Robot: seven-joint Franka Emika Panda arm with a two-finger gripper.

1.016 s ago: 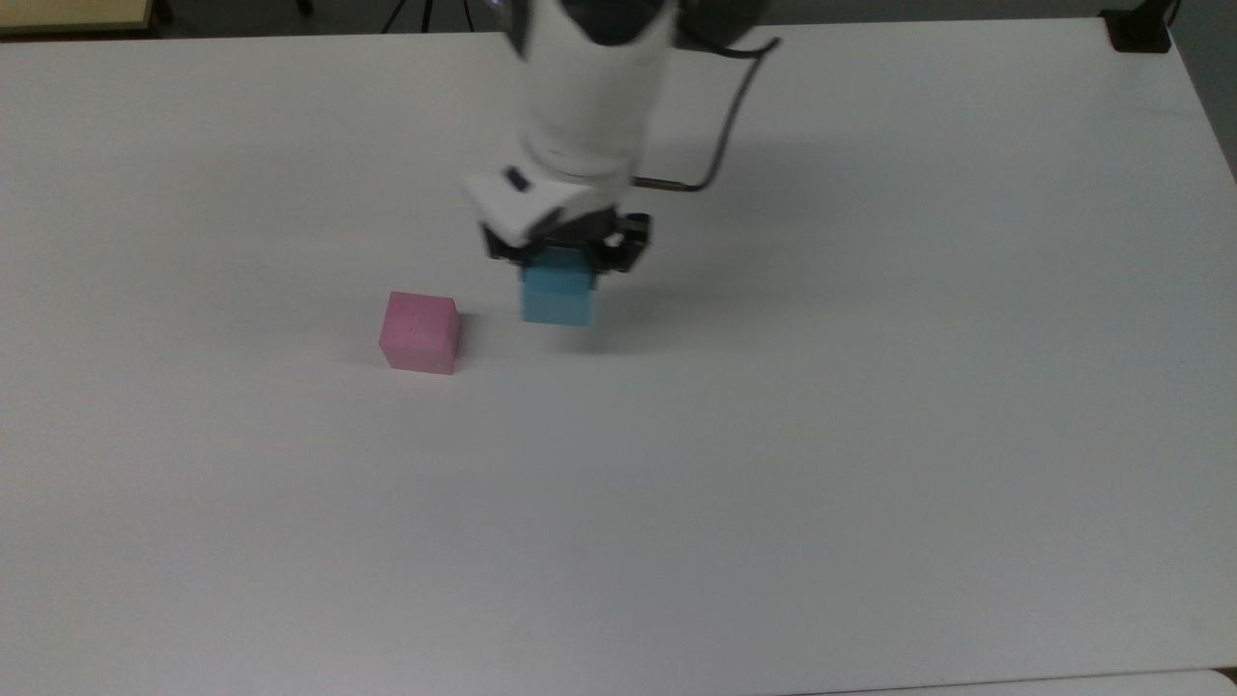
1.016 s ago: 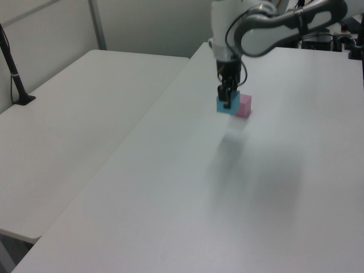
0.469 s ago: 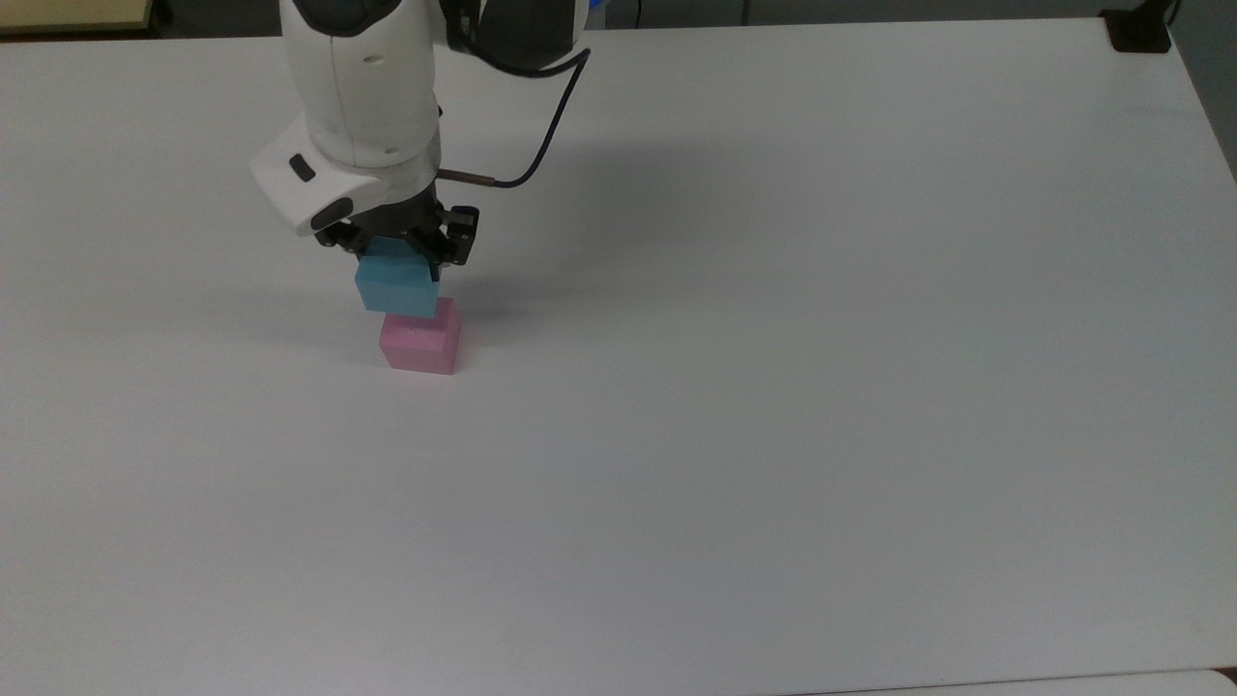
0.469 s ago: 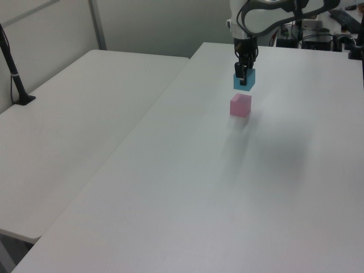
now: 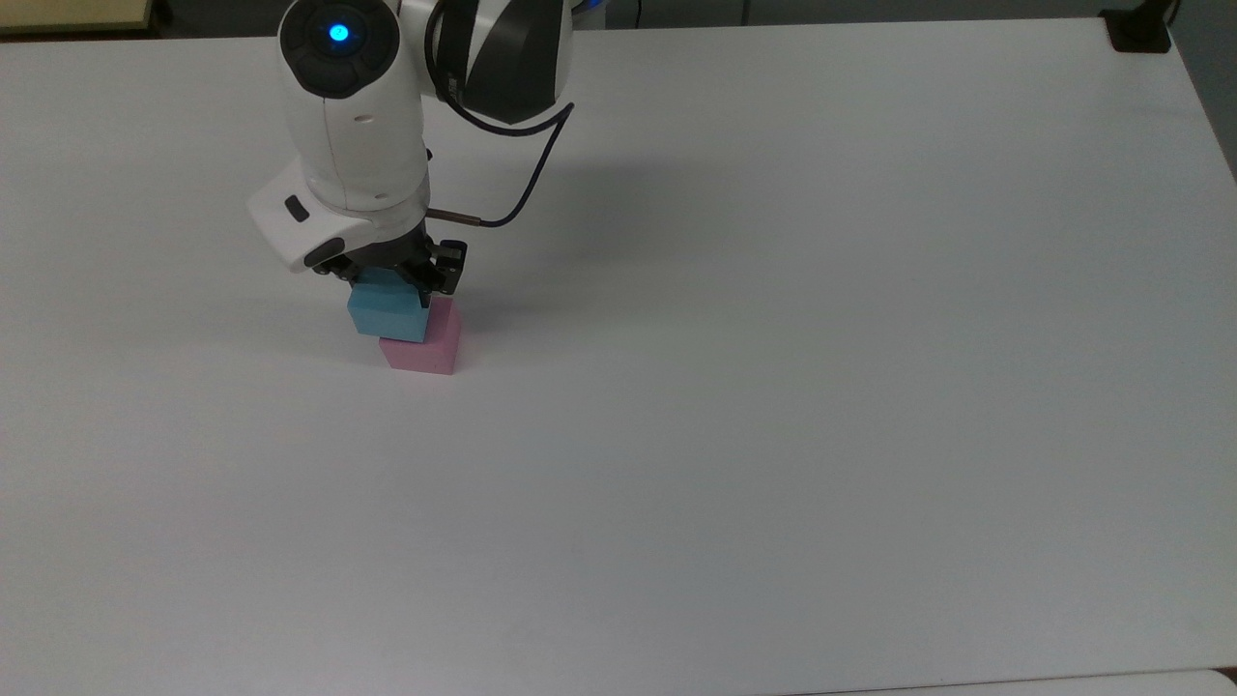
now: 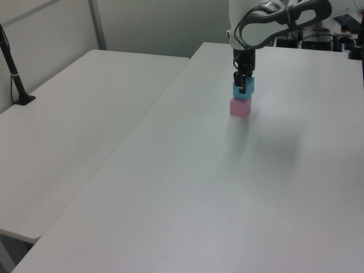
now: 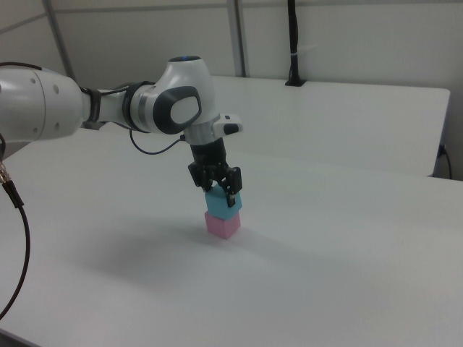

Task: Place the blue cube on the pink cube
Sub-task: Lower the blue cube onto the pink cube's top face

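- gripper (image 5: 391, 280) points straight down and is clenched on the blue cube (image 5: 387, 311), one finger on each side of it.
- blue cube sits on top of the pink cube (image 5: 430, 348); in the right view the two seem to touch, and the blue one is shifted a little toward the top view's left.
- pink cube stands on the white table (image 5: 773, 387), in the top view's left half.
- nothing else lies near the cubes on this table.
- black cable (image 5: 527, 184) hangs in a loop from the arm's wrist, above the table, apart from the cubes.
- second white table (image 6: 74, 131) stands beside, on the left view's left, with a black pole (image 6: 14, 74) on it.
- round blue light (image 5: 337, 33) glows on the arm.
- no writing or label can be read.
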